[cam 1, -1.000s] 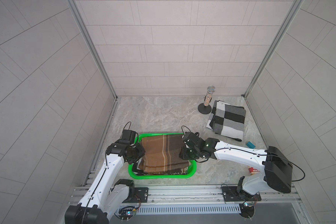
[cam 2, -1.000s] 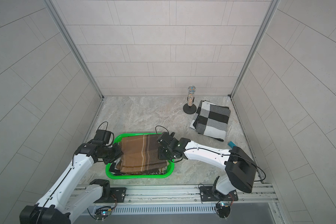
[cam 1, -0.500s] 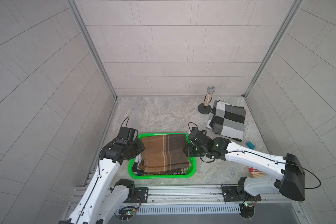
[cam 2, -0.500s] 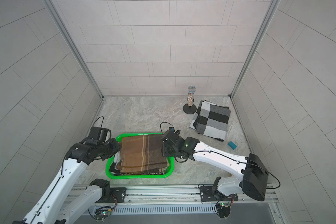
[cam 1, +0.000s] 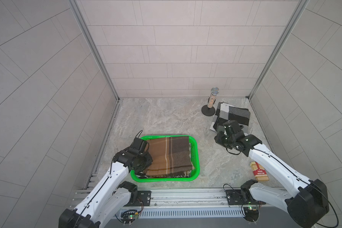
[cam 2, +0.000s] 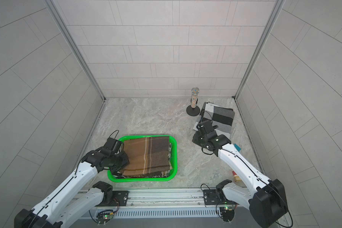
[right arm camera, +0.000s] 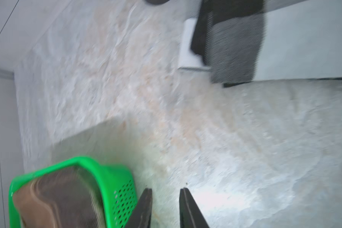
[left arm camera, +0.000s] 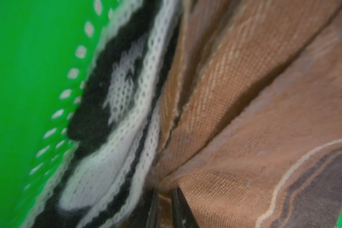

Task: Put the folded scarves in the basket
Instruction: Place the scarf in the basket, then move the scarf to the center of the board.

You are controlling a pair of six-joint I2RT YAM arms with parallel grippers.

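One green basket [cam 1: 195, 158] holds one folded brown plaid scarf [cam 1: 168, 156] on top of one black-and-white knit [left arm camera: 124, 110]; also one grey check cloth [cam 1: 235, 116], one glitter tube on a stand [cam 1: 212, 100], one small teal item [cam 2: 237, 147], two arms. Marbled stone tabletop [cam 1: 166, 118], pale tiled walls; the red box [cam 1: 260, 171] reads "TEXAS HOLD'EM". Left gripper [left arm camera: 164, 207] pinches the scarf's edge inside the basket, right gripper [right arm camera: 165, 205] hangs over bare table, fingers slightly parted, holding nothing.

2 top views look down, both showing basket [cam 1: 194, 158]; wrist cams close.
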